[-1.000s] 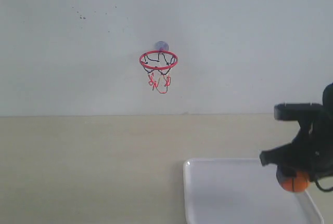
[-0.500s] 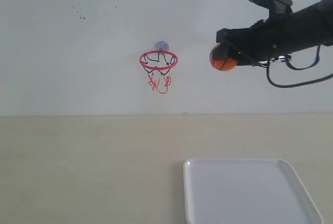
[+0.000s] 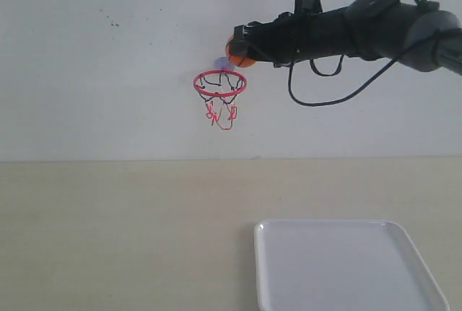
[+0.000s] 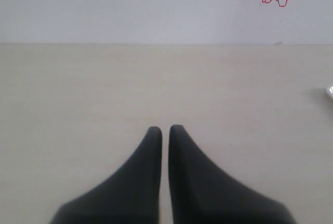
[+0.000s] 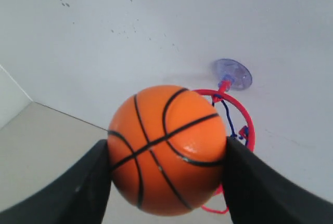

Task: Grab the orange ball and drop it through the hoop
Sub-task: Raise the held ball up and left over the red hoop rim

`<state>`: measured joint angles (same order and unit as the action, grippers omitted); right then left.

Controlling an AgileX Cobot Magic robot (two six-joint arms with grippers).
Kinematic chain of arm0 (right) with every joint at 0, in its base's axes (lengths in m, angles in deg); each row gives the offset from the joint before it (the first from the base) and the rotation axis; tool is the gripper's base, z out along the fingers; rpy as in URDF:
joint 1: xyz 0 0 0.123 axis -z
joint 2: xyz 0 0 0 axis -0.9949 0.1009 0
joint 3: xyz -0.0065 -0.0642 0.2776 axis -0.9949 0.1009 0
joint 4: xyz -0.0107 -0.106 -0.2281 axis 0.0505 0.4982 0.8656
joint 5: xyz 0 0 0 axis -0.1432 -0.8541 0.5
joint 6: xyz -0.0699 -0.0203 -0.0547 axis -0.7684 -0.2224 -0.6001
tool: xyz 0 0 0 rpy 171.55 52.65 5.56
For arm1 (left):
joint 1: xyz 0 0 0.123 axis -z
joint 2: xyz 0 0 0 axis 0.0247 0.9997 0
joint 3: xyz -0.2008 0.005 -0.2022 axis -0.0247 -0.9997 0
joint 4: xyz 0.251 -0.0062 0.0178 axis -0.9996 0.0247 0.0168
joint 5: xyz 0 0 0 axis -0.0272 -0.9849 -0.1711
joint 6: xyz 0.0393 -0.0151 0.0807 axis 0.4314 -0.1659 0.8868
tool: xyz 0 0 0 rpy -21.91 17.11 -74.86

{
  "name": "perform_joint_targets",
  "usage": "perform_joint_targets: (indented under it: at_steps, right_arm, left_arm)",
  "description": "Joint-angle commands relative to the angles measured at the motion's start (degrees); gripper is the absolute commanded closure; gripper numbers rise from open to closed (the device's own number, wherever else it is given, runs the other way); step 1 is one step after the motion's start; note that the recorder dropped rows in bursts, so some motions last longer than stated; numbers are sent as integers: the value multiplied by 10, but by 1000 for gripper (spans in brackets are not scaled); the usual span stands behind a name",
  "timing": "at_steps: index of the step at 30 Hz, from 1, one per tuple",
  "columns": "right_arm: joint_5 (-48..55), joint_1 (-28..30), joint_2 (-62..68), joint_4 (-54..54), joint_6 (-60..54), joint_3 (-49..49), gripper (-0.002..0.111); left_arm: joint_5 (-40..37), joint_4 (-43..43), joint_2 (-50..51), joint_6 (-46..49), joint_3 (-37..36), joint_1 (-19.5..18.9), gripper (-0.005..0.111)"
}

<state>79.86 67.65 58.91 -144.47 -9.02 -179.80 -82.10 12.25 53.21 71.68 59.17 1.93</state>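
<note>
Exterior view: the right gripper (image 3: 240, 50) clamps the orange ball (image 3: 235, 54) just above the hoop (image 3: 219, 82), at about 1 o'clock from its red ring. Black fingers hide much of the ball, and the ball covers part of the hoop's mount. A white tray (image 3: 346, 268) lies at 5 o'clock, its near edge cut off. Right wrist view: the ball hides half the ring. The left gripper (image 4: 165, 130) is nearly closed on a thin slit, holding nothing; only the net's tips show there.
</note>
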Motion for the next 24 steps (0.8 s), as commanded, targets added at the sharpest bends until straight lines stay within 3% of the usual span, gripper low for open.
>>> perform_joint_targets:
  at_steps: [1, 7, 21, 24]
  right_arm:
    - [5, -1, 54, -3, 10, -78, 108]
    - [9, -1, 86, -5, 22, -133, 108]
    - [-1, -1, 84, -31, 18, -134, 108]
    - [-3, -6, 84, -31, 11, -134, 95]
  left_arm:
    - [5, -1, -2, 1, -2, 2, 103]
    - [5, -1, -2, 1, -2, 2, 103]
    - [5, -1, -2, 1, -2, 2, 103]
    - [5, -1, -2, 1, -2, 2, 103]
